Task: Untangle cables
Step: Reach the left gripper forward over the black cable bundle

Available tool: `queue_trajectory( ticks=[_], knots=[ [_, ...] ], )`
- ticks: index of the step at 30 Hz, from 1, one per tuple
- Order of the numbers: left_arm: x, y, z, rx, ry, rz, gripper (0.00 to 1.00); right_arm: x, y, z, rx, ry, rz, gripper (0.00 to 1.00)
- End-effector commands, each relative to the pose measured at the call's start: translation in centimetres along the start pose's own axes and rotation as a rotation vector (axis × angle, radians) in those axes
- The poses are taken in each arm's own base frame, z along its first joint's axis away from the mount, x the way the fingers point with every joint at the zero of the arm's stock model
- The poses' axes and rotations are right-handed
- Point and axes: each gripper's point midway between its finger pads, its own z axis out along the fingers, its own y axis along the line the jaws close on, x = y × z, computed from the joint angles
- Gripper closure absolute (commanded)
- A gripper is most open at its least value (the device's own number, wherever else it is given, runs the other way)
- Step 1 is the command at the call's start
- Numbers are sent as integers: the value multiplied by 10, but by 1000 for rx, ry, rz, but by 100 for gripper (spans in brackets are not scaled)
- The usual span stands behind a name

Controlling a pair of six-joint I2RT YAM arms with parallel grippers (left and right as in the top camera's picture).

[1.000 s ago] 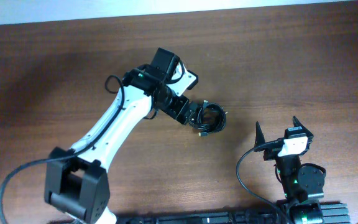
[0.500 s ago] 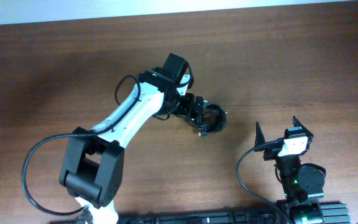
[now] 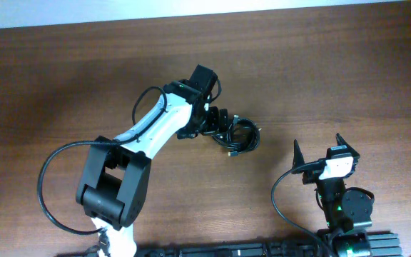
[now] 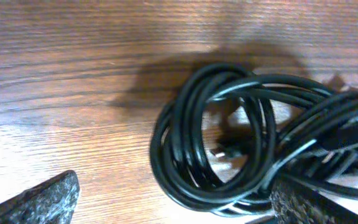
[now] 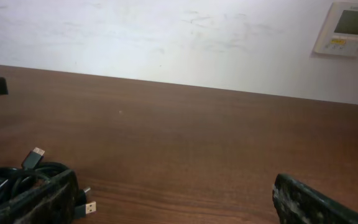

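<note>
The cables are bunched in one tight black coil around the middle of the counter. The left jaws are spread wide right over it, pinching nothing. The right jaws are spread wide too, well apart from it near the front edge.

Cables bunched on table, near centre. Left gripper at bunch's left edge, one finger each side of loops. Right gripper well apart, right of bunch, nearer front edge. Wall panel behind table, far right
</note>
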Motion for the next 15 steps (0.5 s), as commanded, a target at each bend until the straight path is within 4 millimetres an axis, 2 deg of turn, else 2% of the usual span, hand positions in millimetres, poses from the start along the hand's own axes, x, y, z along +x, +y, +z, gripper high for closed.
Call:
queue_trajectory(
  ticks=[1, 6, 15],
  knots=[
    [8, 12, 18, -45, 41, -39, 0, 3, -3, 0, 17, 6, 7, 1],
    [17, 21, 35, -61, 63, -90, 0, 3, -3, 0, 17, 6, 7, 1],
    [9, 17, 39, -36, 24, -81, 2, 3, -3, 0, 17, 6, 7, 1]
  ],
)
